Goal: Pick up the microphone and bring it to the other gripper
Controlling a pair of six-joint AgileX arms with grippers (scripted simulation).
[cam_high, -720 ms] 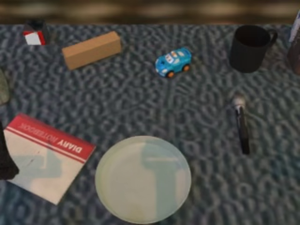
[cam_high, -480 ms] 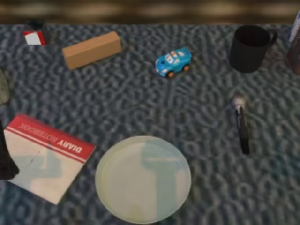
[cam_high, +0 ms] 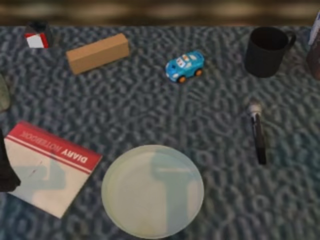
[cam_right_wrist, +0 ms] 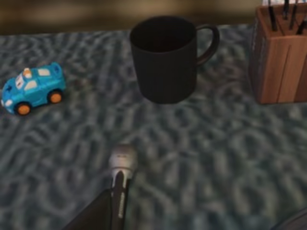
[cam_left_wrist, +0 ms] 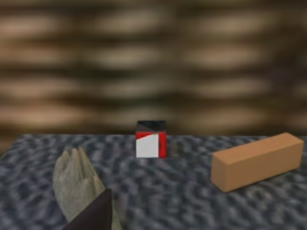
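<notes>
The microphone (cam_high: 258, 135) lies flat on the right side of the table, its silvery head (cam_high: 255, 107) towards the black mug. In the right wrist view its head (cam_right_wrist: 123, 161) and black handle run close beside one finger (cam_right_wrist: 96, 215) of my right gripper (cam_right_wrist: 199, 215). That gripper is still short of the microphone, open wide, with its other finger just in at the corner and nothing held. My left gripper (cam_left_wrist: 192, 225) stays parked at the table's left edge, one dark finger (cam_left_wrist: 96, 215) showing and a grey-green object beside it. The left arm (cam_high: 6, 172) shows as a dark shape there.
A black mug (cam_high: 265, 50) and a wooden knife block (cam_right_wrist: 280, 57) stand behind the microphone. A blue toy car (cam_high: 185, 66), wooden block (cam_high: 97, 52), red-white cube (cam_high: 37, 39), diary notebook (cam_high: 47, 167) and pale plate (cam_high: 152, 190) lie farther left. A grey-green object (cam_left_wrist: 72, 187) sits by the left gripper.
Nothing on the table has moved. A faint shadow has deepened on the cloth to the right of the microphone.
</notes>
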